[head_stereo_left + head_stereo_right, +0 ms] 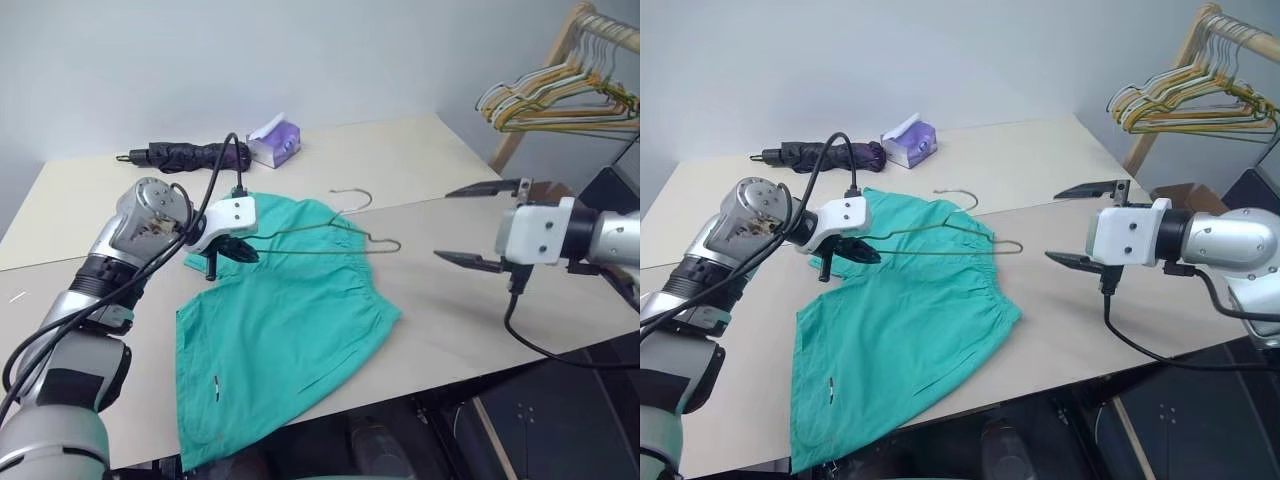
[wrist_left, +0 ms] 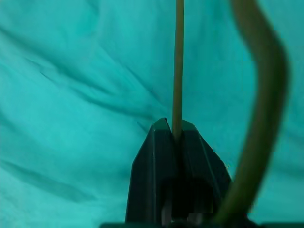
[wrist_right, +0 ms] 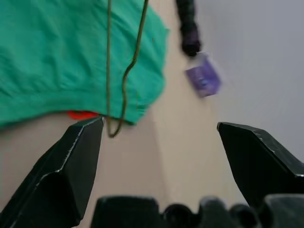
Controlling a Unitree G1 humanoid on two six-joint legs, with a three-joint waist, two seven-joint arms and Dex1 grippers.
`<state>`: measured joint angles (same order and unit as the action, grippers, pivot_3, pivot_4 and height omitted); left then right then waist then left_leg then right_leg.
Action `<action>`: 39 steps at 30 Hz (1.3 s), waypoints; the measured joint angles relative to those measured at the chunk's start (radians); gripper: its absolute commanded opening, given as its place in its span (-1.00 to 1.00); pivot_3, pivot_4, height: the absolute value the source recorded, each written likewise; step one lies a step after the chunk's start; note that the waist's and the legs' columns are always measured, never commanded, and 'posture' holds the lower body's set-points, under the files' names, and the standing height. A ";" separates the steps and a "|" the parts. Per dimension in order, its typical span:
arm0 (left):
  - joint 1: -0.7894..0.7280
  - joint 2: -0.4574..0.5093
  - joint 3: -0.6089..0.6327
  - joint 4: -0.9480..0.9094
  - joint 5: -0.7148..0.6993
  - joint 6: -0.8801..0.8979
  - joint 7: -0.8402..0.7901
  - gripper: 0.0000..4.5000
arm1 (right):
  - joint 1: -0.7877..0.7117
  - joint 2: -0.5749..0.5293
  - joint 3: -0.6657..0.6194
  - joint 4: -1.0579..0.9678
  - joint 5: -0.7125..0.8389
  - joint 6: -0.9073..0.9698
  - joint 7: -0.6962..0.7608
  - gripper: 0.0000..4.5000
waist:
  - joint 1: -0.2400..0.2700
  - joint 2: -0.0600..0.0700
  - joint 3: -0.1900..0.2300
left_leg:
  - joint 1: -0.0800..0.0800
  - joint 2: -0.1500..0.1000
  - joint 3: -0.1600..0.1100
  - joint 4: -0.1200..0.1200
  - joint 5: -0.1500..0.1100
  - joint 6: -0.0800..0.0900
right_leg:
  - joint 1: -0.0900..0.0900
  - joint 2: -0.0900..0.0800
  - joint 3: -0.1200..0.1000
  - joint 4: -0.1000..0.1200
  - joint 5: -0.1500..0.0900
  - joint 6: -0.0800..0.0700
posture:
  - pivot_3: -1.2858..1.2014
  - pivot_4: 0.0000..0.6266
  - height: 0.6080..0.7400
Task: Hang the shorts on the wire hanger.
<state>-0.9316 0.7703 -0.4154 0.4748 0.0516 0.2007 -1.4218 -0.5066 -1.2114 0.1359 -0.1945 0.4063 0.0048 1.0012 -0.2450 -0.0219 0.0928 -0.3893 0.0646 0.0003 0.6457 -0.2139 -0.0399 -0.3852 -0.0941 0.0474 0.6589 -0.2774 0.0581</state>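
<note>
My left gripper (image 1: 232, 251) is pinching one end of the hanger (image 1: 330, 236), which runs sideways above the shorts (image 1: 285, 315) on the table; its free end points toward my wide-open right gripper (image 1: 478, 226).

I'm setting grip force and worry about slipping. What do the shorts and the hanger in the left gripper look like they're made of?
The shorts: soft woven fabric, matte teal-green, judging by wrinkles and a gathered elastic waistband. The wire hanger: thin metal wire, olive-gold, smooth, probably coated; it keeps its bent shape while the left gripper is shut on it.
</note>
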 measured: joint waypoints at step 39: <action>0.025 -0.093 0.139 -0.041 -0.157 -0.046 -0.100 -0.44 | -0.167 0.242 0.148 0.003 -0.208 0.576 0.263 -1.00 | 0.076 0.000 0.000 | -0.005 0.000 0.000 0.003 -0.001 0.001 | -0.005 0.001 0.000 0.004 0.000 0.000 | -0.08 -0.80 1.00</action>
<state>-0.9068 0.6769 -0.2765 0.4341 -0.1050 0.1545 -1.5219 -0.6734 -0.9694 0.2837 -0.1919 0.1984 0.5804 1.2643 -0.1685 -0.0218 0.0931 -0.3940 0.0650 0.0002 0.6491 -0.2147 -0.0388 -0.3905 -0.0930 0.0469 0.6630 -0.2776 0.0584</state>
